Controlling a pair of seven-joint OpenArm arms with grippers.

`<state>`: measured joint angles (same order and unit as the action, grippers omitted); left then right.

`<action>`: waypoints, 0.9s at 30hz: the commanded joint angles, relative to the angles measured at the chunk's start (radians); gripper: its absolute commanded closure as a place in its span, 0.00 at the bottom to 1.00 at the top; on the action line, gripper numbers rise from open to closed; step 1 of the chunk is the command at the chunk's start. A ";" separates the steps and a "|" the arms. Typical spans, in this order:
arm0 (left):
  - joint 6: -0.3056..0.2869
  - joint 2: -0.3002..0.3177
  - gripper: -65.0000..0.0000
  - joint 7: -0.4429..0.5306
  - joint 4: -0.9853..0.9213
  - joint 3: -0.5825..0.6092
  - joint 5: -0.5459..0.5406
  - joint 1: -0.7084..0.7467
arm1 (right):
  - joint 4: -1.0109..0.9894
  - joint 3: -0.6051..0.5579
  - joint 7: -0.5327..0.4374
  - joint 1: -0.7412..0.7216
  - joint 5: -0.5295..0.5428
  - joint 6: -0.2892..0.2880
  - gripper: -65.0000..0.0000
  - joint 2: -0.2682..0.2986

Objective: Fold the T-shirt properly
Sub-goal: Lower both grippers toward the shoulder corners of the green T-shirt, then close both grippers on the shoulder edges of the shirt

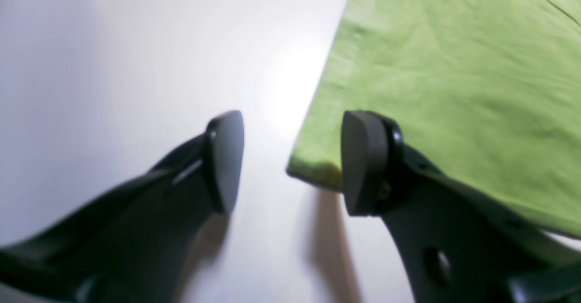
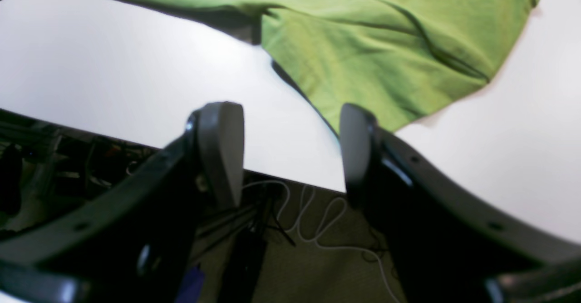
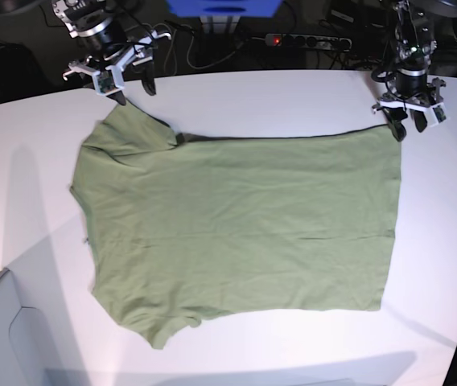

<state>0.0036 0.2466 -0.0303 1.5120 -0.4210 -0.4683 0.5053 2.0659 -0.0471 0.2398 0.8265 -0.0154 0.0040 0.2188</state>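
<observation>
The green T-shirt lies spread flat on the white table, sleeves toward the left of the base view. My left gripper hovers open at the shirt's far right corner. In the left wrist view this gripper straddles the corner of the T-shirt, which lies on the table beside the right fingertip. My right gripper stands open just beyond the far sleeve. In the right wrist view it holds nothing, and the sleeve of the T-shirt lies ahead of it.
The table's far edge runs right under my right gripper, with white cables on the floor below. A power strip and a blue object sit behind the table. A grey panel stands at the near left corner.
</observation>
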 commanded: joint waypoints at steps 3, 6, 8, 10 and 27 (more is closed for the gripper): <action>-0.003 0.012 0.49 0.023 0.014 -0.002 -0.002 0.000 | 0.015 0.002 -0.026 0.007 0.004 -0.002 0.51 0.008; -0.003 0.010 0.49 0.023 0.014 -0.002 -0.002 -0.015 | 0.015 0.002 -0.026 0.007 0.004 -0.002 0.51 0.008; -0.003 0.007 0.49 0.022 -0.003 0.000 0.001 -0.023 | 0.015 0.002 -0.026 0.001 0.004 -0.002 0.51 0.008; -0.003 0.007 0.49 0.022 -0.031 0.012 0.000 -0.027 | 0.015 0.002 -0.026 -0.006 0.004 -0.002 0.51 0.008; -0.004 0.007 0.77 0.022 -0.066 0.040 0.000 -0.023 | 0.014 0.003 -0.026 -0.026 0.004 0.000 0.51 0.008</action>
<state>-0.0002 0.2462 -0.0151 1.4364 -0.3779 -0.4671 0.4736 2.0659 -0.0471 0.2367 0.7956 -0.0154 0.0044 0.2192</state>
